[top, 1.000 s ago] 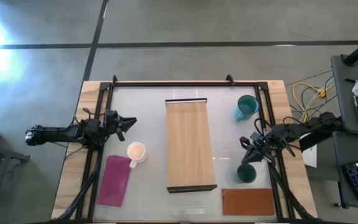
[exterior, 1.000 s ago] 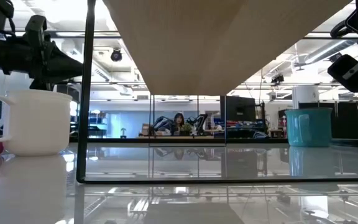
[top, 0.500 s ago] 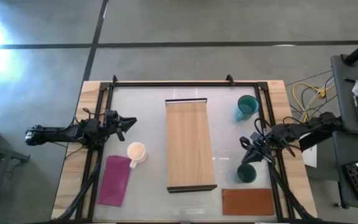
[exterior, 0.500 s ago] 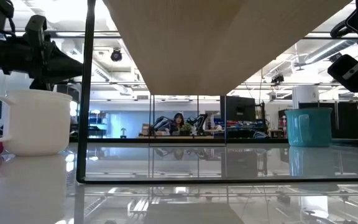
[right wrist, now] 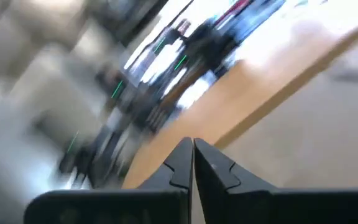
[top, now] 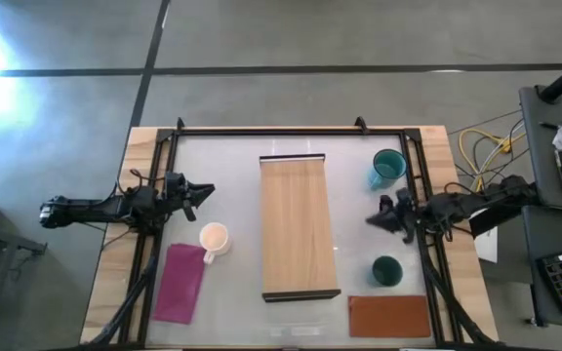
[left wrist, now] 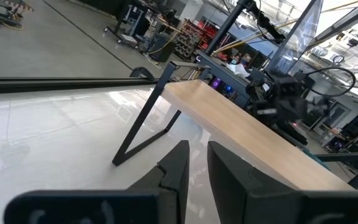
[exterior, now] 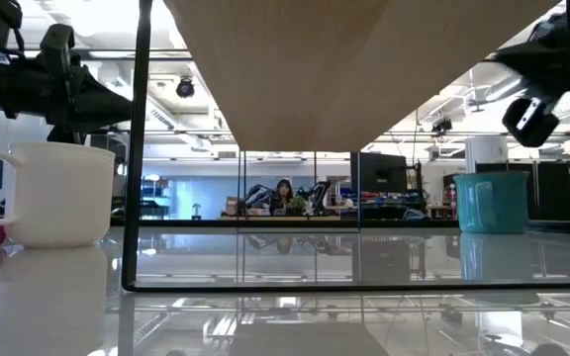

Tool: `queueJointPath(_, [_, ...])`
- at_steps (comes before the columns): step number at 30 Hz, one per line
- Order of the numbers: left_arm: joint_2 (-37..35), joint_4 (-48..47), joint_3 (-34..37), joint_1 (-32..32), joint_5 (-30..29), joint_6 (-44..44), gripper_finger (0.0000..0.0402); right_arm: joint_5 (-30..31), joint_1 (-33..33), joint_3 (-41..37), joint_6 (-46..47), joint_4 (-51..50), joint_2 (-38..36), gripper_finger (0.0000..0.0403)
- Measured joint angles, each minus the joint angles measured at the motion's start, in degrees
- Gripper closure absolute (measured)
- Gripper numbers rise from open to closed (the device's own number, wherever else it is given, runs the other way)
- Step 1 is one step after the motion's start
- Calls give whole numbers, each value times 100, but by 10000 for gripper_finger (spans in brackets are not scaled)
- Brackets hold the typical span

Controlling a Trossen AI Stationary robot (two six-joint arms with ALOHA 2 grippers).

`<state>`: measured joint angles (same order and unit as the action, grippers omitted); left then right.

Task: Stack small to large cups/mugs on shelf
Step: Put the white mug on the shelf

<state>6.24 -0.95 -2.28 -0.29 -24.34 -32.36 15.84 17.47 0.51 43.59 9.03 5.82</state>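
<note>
The right gripper point(top: 373, 220), fingers together and empty, is held near the table's right edge between the teal wide-rimmed mug point(top: 387, 167) and the dark green mug point(top: 386, 271). The left gripper point(top: 208, 190), nearly closed, waits at the left edge.

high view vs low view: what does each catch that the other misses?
Only the high view shows the dark green mug, the brown mat, and the shelf's bare top with no mug on it. Only the low view shows the room behind the table and the shelf's underside. Both show the white mug, the teal mug, the left claw beside the white mug and the right claw between the teal and green mugs.
</note>
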Motion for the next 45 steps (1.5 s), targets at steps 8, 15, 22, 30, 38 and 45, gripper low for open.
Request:
queueJointPath(8, [0,0,0,0,0,0,358,2304,-2,0,298,859,-2,394])
queueJointPath(15, [0,9,0,3,-468,-267,358,2457,-2,0,634,960,-11,394])
queueJointPath(22, [2,790,0,1,-941,-2926,358,2468,0,0,118,2254,144,394])
queueJointPath(30, [-2,1096,-2,7,-1205,-3347,358,1393,0,322,-2886,5215,1039,394])
queueJointPath(38, [7,1404,-2,6,-1493,-2565,358,2926,-3,1360,-3602,4978,1890,394])
queueJointPath(45, [34,3042,-2,4,-815,-1487,358,2974,-17,2157,-4358,4955,2373,394])
